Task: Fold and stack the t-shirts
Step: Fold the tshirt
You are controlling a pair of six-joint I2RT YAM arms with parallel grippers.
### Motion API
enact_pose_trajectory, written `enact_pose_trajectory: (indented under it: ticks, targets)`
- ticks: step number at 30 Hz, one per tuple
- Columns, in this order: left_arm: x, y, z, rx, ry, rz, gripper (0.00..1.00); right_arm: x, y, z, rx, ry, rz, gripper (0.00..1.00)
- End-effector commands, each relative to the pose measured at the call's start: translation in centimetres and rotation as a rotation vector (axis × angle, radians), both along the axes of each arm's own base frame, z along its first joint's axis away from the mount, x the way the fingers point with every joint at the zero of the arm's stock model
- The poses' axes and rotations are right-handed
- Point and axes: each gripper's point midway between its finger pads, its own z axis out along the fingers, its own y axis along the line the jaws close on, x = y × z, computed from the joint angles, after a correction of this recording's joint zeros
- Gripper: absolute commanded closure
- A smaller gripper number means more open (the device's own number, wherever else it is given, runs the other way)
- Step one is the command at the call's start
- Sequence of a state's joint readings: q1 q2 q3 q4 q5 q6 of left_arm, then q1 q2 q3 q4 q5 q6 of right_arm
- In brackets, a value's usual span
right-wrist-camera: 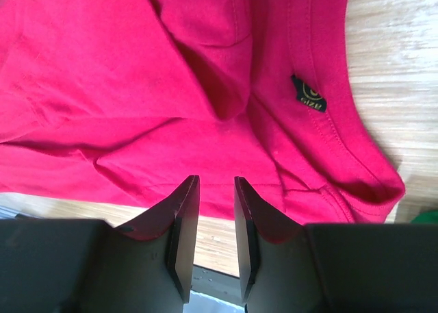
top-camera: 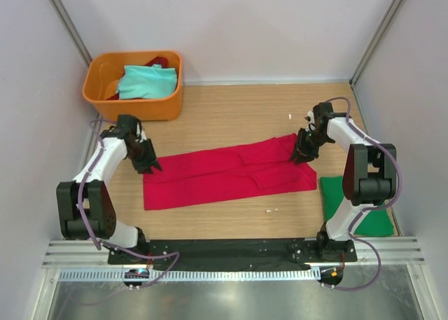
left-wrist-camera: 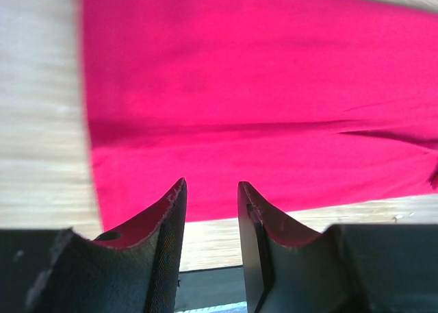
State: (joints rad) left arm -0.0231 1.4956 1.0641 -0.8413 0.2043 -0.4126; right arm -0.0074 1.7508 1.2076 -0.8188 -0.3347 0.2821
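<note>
Left gripper [left-wrist-camera: 211, 190]: jaws parted by a narrow gap, nothing pinched. It hangs over the left short end of the red t-shirt [top-camera: 231, 173]. Right gripper [right-wrist-camera: 215, 183]: same, slightly spread and empty, over the collar end, near the neck label [right-wrist-camera: 308, 94].

The red shirt lies on the table [top-camera: 231, 117] as a long band between the arms, sides already folded in. One gripper at each end suggests they are set to take the ends for the crosswise fold.

The green t-shirt [top-camera: 374, 220] sits folded by the right arm's base, likely the start of the stack, and that arm partly covers it. The teal t-shirt [top-camera: 147, 82] waits in the orange tub [top-camera: 133, 106], with something dark red behind it that can't be identified.

The left wrist view is blurred, but the fingertips are clear of the cloth.
</note>
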Motion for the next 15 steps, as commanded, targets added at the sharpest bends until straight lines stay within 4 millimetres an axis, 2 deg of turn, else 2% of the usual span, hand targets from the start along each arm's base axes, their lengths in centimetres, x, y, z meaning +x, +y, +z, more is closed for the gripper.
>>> enact_pose_trajectory:
  ticks: [1, 5, 9, 11, 13, 15]
  targets:
    - [-0.5, 0.8, 1.7, -0.071, -0.060, 0.070, 0.63, 0.6, -0.4, -0.3, -0.008, -0.023, 0.012, 0.67]
    - [-2.3, 2.2, 0.9, -0.052, -0.011, 0.116, 0.68, 0.4, -0.5, -1.0, -0.010, -0.012, 0.011, 0.66]
    - [-2.6, 3.8, 1.1, -0.041, -0.003, 0.189, 0.76, 0.3, -0.4, -1.5, -0.001, -0.003, 0.006, 0.65]
    - [-2.7, 4.2, 1.2, -0.041, 0.001, 0.215, 0.75, 0.3, -0.5, -1.5, -0.005, -0.003, 0.009, 0.64]
    - [-2.8, 4.8, 1.3, -0.030, 0.007, 0.253, 0.70, 0.2, -0.5, -1.6, -0.002, 0.002, 0.012, 0.64]
    - [-2.9, 4.5, 0.9, -0.058, 0.027, 0.286, 0.69, -0.1, -0.4, -1.7, 0.001, 0.008, 0.014, 0.64]
